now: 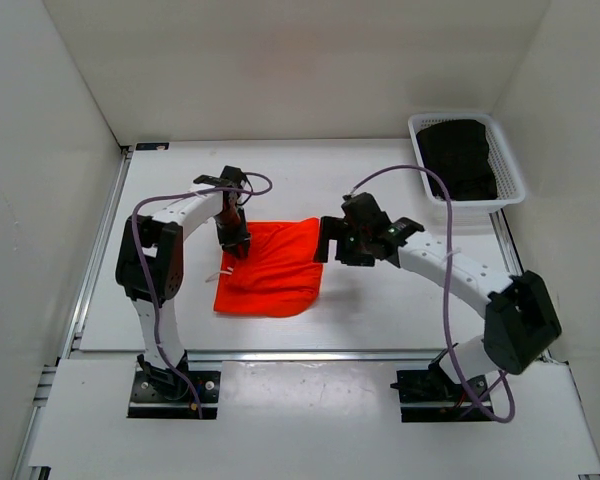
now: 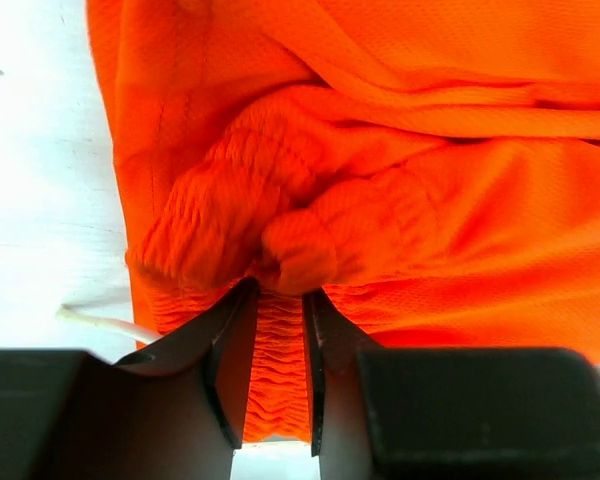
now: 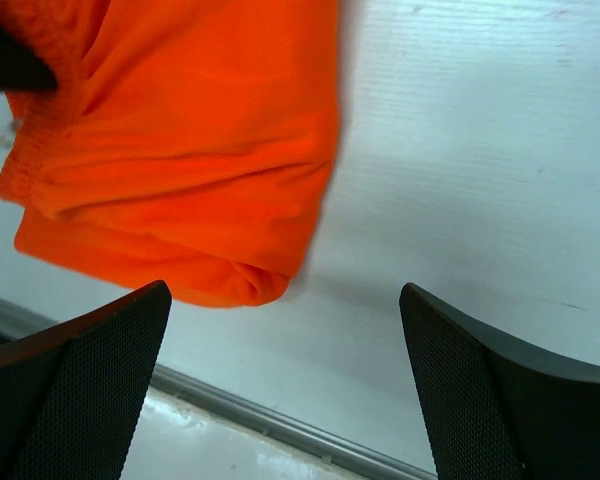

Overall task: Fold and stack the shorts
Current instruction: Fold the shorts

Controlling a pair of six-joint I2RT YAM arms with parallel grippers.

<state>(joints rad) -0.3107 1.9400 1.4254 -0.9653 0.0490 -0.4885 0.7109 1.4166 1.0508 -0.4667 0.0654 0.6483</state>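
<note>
The neon-orange shorts point(image 1: 272, 265) lie folded over on the white table, left of centre. My left gripper point(image 1: 234, 245) stands at their upper left corner, shut on the gathered elastic waistband point(image 2: 278, 350), which fills the narrow gap between the jaws. The fabric point(image 2: 430, 200) bunches up just beyond the fingertips. A white drawstring point(image 2: 95, 320) trails out on the left side. My right gripper point(image 1: 328, 240) hovers open beside the right edge of the shorts point(image 3: 200, 130), with bare table and a corner of the fabric showing between its wide-spread fingers point(image 3: 285, 291).
A white basket point(image 1: 420, 125) holding dark clothing point(image 1: 460, 155) stands at the back right corner. A metal rail point(image 3: 280, 425) runs along the table's near edge. White walls close in on the left, right and back.
</note>
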